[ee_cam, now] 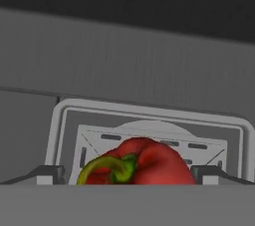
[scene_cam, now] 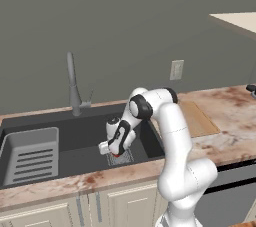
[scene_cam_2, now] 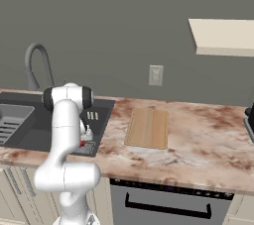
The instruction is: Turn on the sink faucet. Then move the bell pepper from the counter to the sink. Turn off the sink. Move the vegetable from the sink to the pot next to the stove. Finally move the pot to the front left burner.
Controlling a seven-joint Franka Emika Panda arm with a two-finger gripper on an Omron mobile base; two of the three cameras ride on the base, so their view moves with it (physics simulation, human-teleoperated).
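The bell pepper (ee_cam: 137,163) is seated on the square drain grate (ee_cam: 149,138) in the dark grey sink (scene_cam: 85,138), whose left part is occupied by a slotted tray insert (scene_cam: 31,156). The gripper (ee_cam: 130,174) is lowered into the basin with its jaws spread wide on either side of the pepper, not clamped on it. The marble-patterned counter (scene_cam_2: 198,135) carries a wooden cutting board (scene_cam_2: 147,128); the sink faucet (scene_cam: 73,83) and an outlet plate (scene_cam_2: 156,75) are set against the grey wall, and no legible writing is presented.

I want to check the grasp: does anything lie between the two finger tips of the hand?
Yes. In the hand view, the red bell pepper lies between the open hand's finger tips, over the sink's drain grate.
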